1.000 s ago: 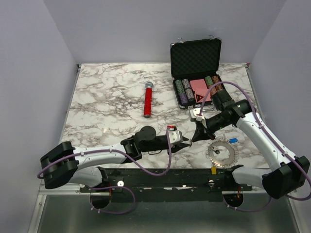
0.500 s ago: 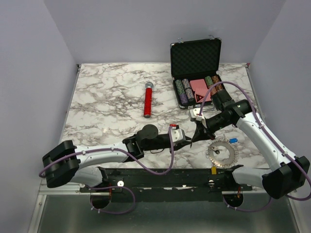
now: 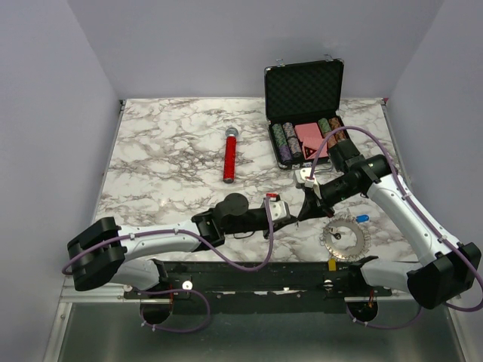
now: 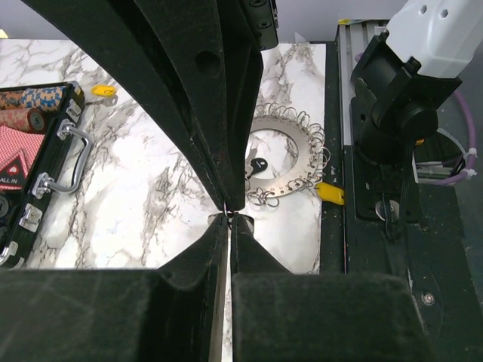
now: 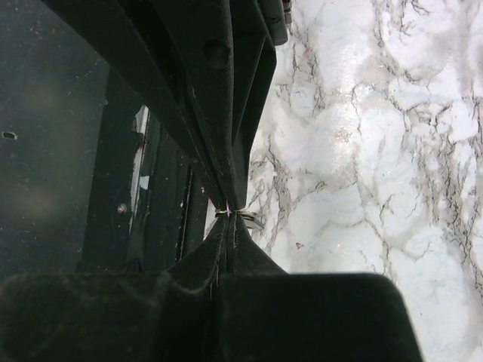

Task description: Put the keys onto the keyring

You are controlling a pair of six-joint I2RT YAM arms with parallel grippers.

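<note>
My two grippers meet tip to tip well above the marble near the front edge. The right gripper (image 3: 300, 213) (image 5: 230, 214) is shut on a tiny silvery key (image 5: 253, 220). Facing it, the left gripper (image 3: 292, 216) (image 4: 229, 219) is closed to a sliver on the same key (image 4: 245, 219). Right of them the jagged grey keyring (image 3: 361, 240) (image 4: 300, 179) lies flat. A black-headed key (image 4: 258, 164) rests inside it, and its yellow tag (image 4: 330, 192) points at the front rail. A blue-headed key (image 3: 362, 219) lies on the table just beyond the ring.
An open black case of poker chips (image 3: 306, 90) stands at the back right. A red-handled microphone (image 3: 229, 154) lies mid-table. The black mounting rail (image 3: 249, 275) runs along the near edge, close in front of the keyring.
The left arm has barely moved, its tips still at the right gripper's tips, and its jaws have narrowed onto the key. The right arm has stayed still.
</note>
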